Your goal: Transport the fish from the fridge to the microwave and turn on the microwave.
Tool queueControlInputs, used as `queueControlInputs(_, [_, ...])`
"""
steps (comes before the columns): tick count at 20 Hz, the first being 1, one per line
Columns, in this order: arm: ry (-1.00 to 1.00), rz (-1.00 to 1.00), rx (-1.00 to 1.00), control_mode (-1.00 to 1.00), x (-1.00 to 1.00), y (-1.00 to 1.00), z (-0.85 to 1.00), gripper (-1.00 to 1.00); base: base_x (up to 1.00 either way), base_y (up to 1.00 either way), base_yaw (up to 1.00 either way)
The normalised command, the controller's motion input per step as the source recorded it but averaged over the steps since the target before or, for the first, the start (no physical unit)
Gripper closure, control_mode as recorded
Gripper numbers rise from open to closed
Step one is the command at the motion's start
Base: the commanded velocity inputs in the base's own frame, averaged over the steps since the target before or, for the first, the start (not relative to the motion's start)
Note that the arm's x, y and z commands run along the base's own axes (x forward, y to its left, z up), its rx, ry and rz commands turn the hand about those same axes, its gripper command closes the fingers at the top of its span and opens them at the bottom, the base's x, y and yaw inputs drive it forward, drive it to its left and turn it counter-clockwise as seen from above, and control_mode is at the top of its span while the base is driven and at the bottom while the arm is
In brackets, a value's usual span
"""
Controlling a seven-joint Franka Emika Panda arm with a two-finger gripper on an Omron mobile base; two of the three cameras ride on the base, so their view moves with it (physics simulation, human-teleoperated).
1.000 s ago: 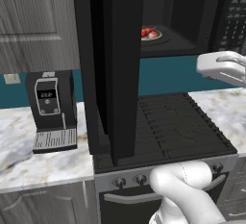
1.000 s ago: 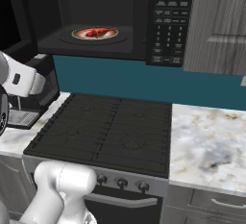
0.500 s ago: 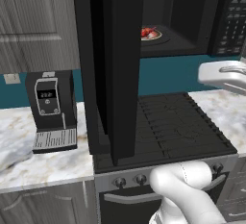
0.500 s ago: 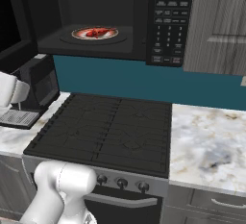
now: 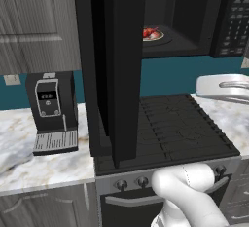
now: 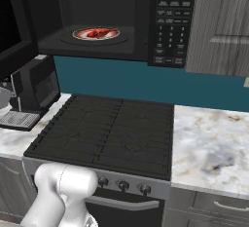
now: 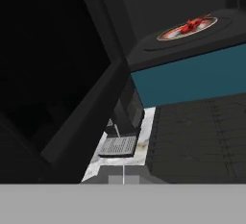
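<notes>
The two-finger gripper is closed with its jaws together. It carries nothing, since the small red-orange fish [image 6: 99, 32] lies inside the oven. The white forward part of the arm [image 5: 223, 85] hangs low at the right of the left base view, over the edge of the stove. Over the last second it has sunk and drawn back from the open cavity. In the right base view it has slid almost off the left edge.

The fish rests on a round whitish plate with an orange-red rim [image 6: 80, 34], in the middle of the floor of the wide black microwave [image 6: 170, 21]. The tall dark door [image 5: 116, 65] stands swung fully open on the left, reaching down in front of the black gas stove [image 6: 107, 128]. The keypad panel sits on the right. Beyond the door, on the marble counter, stands the black coffee machine with a small display [image 5: 51, 109].

The carrying part looks finished. What remains is to shut the door and press start.

From the hand view, the fish is up and well away from the hand, in the upper right. The inner face of the door lies much nearer on the left, so the door is likely the next thing to push.
</notes>
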Motion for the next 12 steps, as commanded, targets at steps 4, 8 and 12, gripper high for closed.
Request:
queueControlInputs(4, [0.00, 0.02, -0.02, -1.00, -0.26, 0.22, 0.00, 1.00, 0.00, 0.00, 0.00])
queueControlInputs(8, [0.00, 0.05, -0.03, -1.00, -0.32, 0.20, 0.00, 1.00, 0.00, 0.00, 0.00])
queueControlInputs(12, [-0.06, 0.01, -0.01, -1.00, -0.32, 0.20, 0.00, 1.00, 0.00, 0.00, 0.00])
